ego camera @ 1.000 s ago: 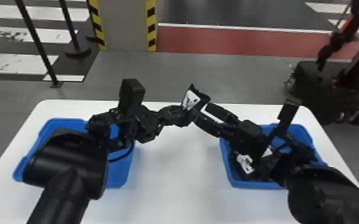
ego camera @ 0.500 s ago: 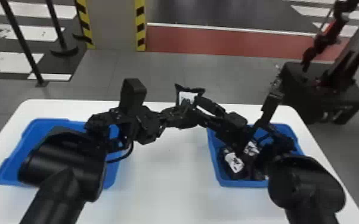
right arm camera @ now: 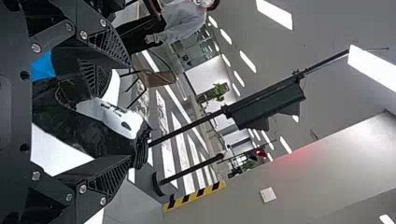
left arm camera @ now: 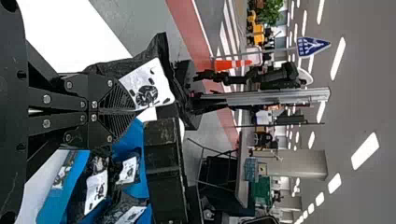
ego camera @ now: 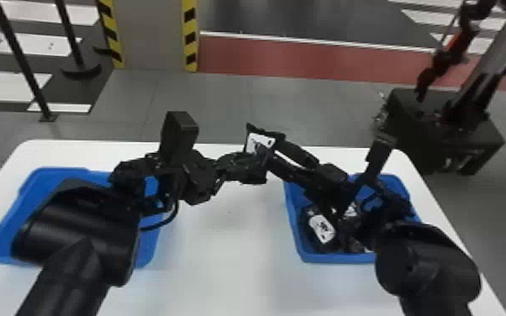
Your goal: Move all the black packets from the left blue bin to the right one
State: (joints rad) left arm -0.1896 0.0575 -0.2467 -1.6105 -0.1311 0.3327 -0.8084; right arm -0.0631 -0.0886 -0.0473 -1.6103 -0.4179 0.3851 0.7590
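Blue plastic left bin (ego camera: 25,201), smooth, same for right bin (ego camera: 340,257), white tabletop (ego camera: 222,260) smooth, low sheen, black packet (right arm camera: 88,135) glossy crinkled film, its white label (right arm camera: 119,122) smooth, left gripper (ego camera: 260,157) matt black, ribbed tips, shiny metal screws (left arm camera: 46,99), left arm housing (ego camera: 80,227) smooth, soft sheen
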